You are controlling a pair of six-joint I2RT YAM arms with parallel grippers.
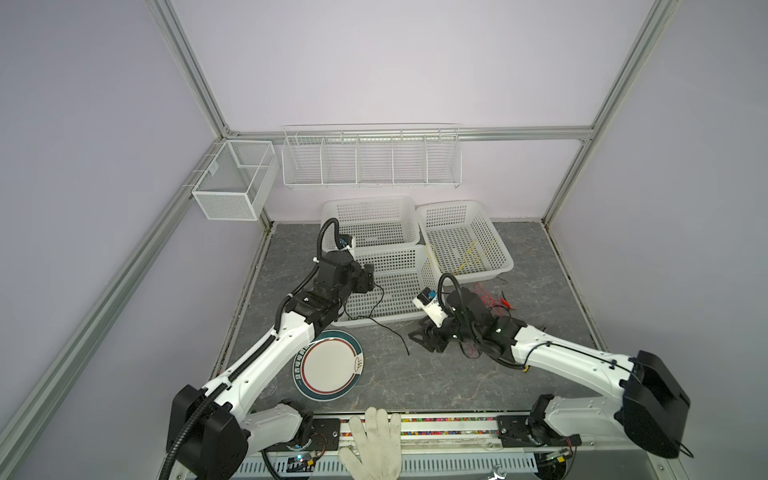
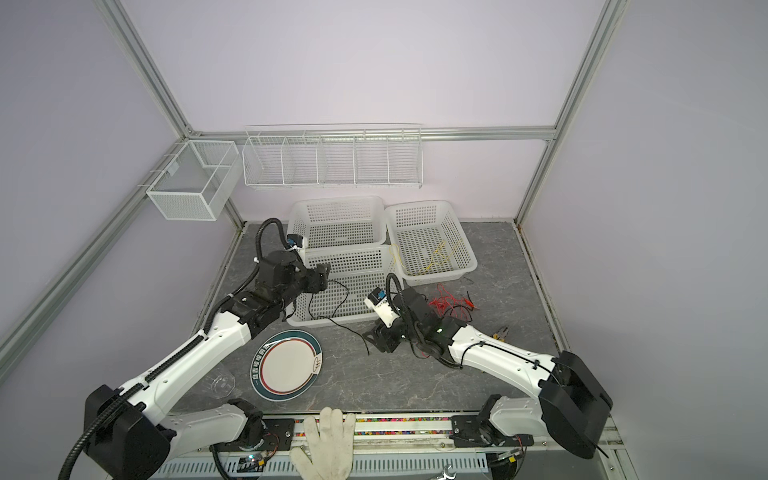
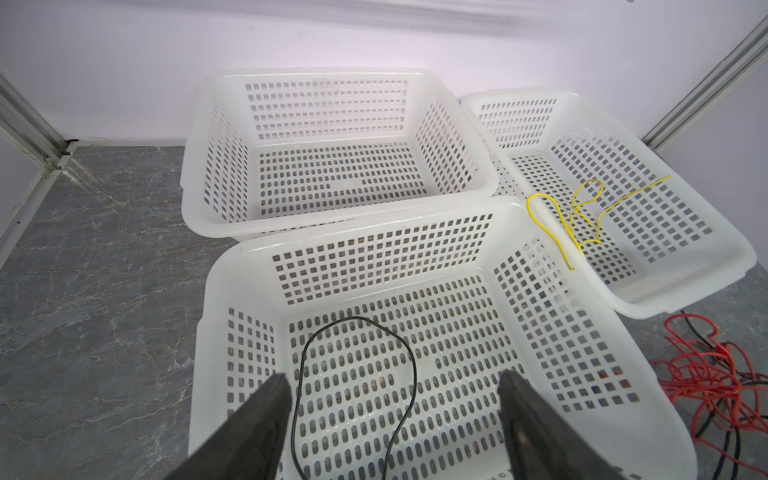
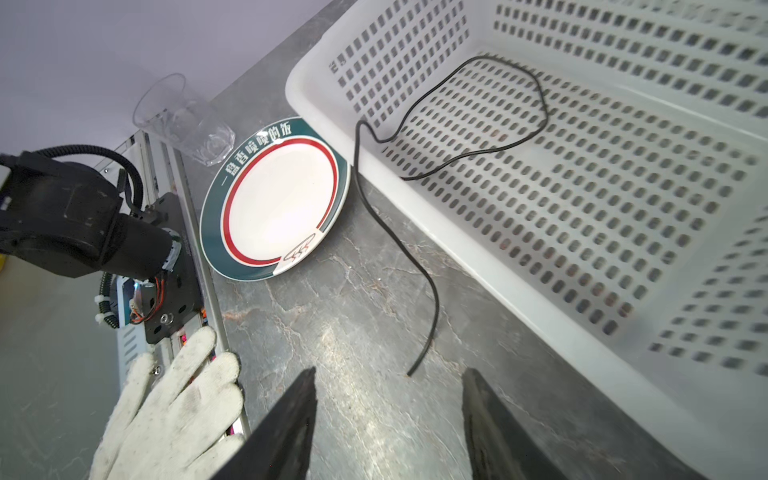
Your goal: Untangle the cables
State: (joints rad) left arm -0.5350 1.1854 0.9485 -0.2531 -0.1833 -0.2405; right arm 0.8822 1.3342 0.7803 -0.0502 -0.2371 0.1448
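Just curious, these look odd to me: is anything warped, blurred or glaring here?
In both top views the frame posts splay outward, wide-lens warping; light is soft, shadows faint. In the left wrist view the fingers are blurred. In the right wrist view the basket smears nearby.

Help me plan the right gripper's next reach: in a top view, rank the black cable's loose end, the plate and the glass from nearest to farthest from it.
From the right gripper:
1. The black cable: loose end just to its left.
2. The plate: farther left, toward the front.
3. The glass: farthest left, beyond the plate.
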